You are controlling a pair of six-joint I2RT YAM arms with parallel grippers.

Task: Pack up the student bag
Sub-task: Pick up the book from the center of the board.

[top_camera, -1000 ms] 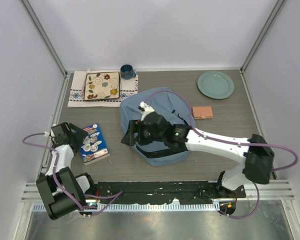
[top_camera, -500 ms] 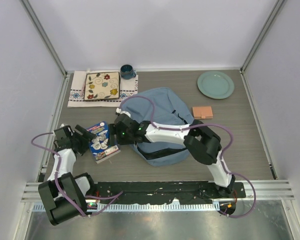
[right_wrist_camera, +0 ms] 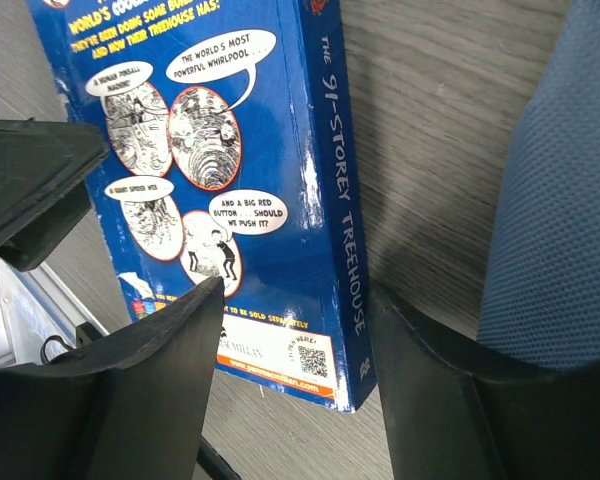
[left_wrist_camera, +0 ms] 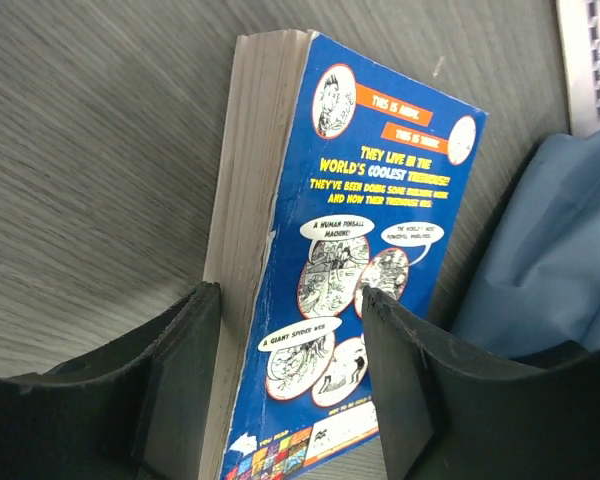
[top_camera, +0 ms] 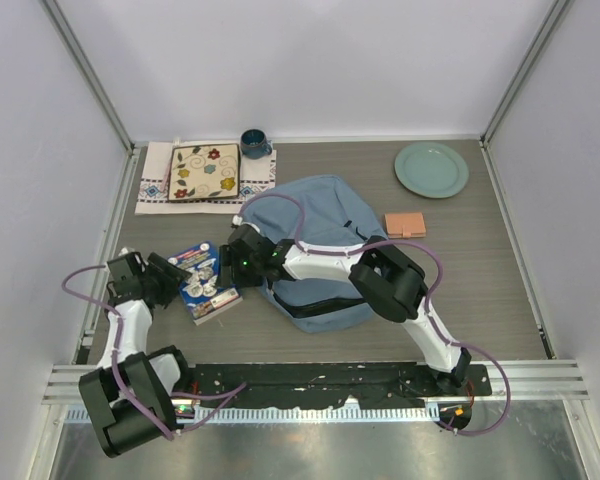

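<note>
A grey wood-grain table [top_camera: 480, 290], boxed in by plain white wall panels [top_camera: 310, 60] on aluminium posts, sets the scene. The large, soft, dusty-blue fabric backpack [top_camera: 330, 210] lies slumped at the table's centre, with the right arm stretched across its near half. Just to its left lies a thick blue paperback book [top_camera: 206, 286] with cartoon panels on its cover, and both arms meet on it.

The left gripper [left_wrist_camera: 290, 298] comes in from the left. One black finger [left_wrist_camera: 195, 340] is against the page edges and the other is over the printed cover. Its jaws stand apart with the book filling the gap, and whether they pinch it cannot be told. The right gripper [right_wrist_camera: 298, 295] straddles the book's spine corner from the backpack's side, one finger over the cover and the other just beside the spine. Here too a firm grip cannot be confirmed.

Along the far edge are a square flower-patterned dish [top_camera: 204, 172] on an embroidered white cloth [top_camera: 152, 185], a dark blue mug [top_camera: 254, 143] and a round pale green plate [top_camera: 432, 169]. A small salmon-pink flat pad [top_camera: 405, 224] lies just right of the backpack.
</note>
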